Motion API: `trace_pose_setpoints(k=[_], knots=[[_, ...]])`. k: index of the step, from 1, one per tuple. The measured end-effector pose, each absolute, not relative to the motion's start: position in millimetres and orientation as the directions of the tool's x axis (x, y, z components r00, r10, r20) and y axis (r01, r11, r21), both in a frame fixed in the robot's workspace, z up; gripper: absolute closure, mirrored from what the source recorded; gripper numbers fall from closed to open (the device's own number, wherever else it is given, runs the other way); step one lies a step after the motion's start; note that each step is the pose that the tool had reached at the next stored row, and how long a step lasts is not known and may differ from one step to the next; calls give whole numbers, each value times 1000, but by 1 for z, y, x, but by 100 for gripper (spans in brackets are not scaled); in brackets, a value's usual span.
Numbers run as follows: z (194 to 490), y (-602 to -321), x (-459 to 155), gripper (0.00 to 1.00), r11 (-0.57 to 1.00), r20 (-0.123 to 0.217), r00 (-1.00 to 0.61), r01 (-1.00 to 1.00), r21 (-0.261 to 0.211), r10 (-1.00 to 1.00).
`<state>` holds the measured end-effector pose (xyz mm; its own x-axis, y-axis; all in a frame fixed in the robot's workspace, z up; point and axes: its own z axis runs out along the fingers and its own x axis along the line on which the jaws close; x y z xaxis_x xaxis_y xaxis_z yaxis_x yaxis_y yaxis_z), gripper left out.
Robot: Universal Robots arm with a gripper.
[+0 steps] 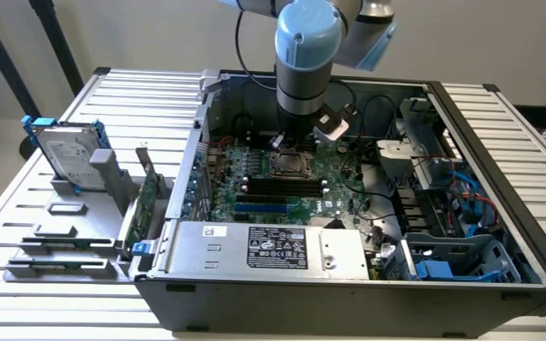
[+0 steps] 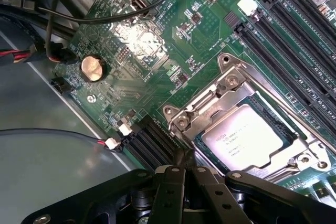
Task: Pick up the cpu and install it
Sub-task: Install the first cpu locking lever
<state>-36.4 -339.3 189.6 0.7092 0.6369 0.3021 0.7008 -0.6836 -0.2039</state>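
Observation:
The cpu (image 2: 244, 137), a small square chip with a silvery-grey top and faint print, lies flat inside the metal socket frame (image 2: 210, 111) on the green motherboard (image 2: 157, 40). My gripper (image 2: 184, 165) hangs just over the frame's corner, beside the chip. Its black fingers are pressed together with nothing between them. In the exterior view the gripper (image 1: 287, 144) reaches down into the open computer case, right above the socket (image 1: 289, 165).
Black memory slots (image 2: 294, 51) run beside the socket. A coin battery (image 2: 92, 68) and loose cables (image 2: 63, 19) lie nearby. The case walls (image 1: 463, 142) and power supply (image 1: 273, 245) hem the board in. A hard drive with blue rails (image 1: 65, 153) stands in a grey holder outside.

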Motion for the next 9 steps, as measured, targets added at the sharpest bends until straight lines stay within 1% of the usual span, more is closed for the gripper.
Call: trace_pose_setpoints(k=[9], knots=[[190,-339,-36,89,-681,306,708,702,-208,637]])
